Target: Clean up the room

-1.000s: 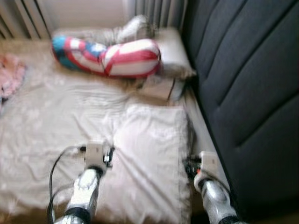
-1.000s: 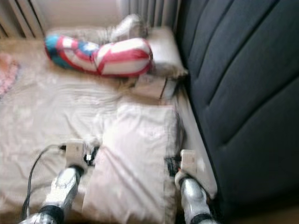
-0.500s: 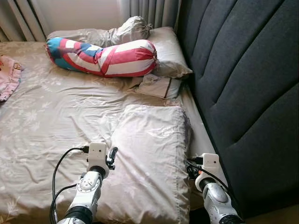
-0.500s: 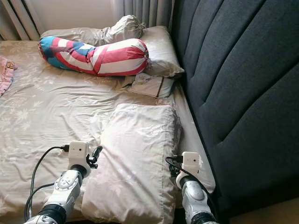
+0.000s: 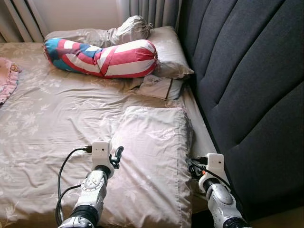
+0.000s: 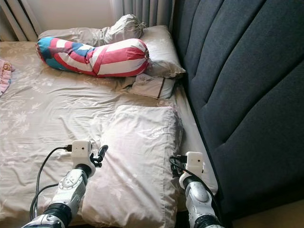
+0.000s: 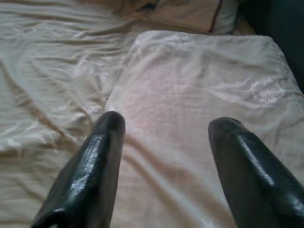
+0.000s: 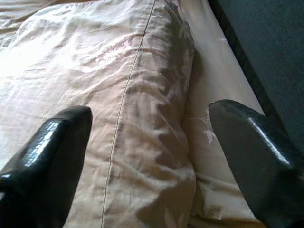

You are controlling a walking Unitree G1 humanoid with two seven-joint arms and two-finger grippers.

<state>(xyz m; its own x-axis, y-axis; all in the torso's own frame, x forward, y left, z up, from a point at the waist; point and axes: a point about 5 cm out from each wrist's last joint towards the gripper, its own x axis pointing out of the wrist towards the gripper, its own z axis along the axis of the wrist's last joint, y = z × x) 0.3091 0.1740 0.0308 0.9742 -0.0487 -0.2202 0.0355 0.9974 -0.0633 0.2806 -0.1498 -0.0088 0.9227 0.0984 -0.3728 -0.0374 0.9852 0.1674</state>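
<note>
Flanking the pale beige rectangular pillow, left end effector and right end effector hover, fingers spread, at its two long edges; its long axis runs away toward the red-striped bolster.

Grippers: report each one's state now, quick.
Left gripper: open, empty, over the pillow.
Right gripper: open, empty, at the pillow's headboard-side edge.

pink cloth cut off, curtains cropped
</note>
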